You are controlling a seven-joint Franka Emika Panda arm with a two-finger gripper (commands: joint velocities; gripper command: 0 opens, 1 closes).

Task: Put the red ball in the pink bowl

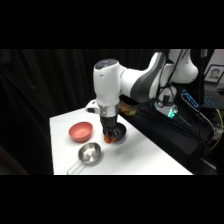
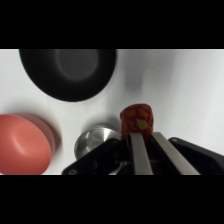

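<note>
Two jaws (image 2: 142, 134) apparently pinching red ball (image 2: 136, 119), raised

Light falls from above onto the white counter (image 1: 145, 155), which shows bright against a dim, nearly black backdrop. In the side view everything is soft and blurred. The steel bowl (image 1: 90, 153) carries a pale glare. In the wrist view the counter glows almost washed out at right, soft shadows sit beside the pink bowl (image 2: 22, 145) and black bowl (image 2: 67, 72), and edges look smeared.
</note>
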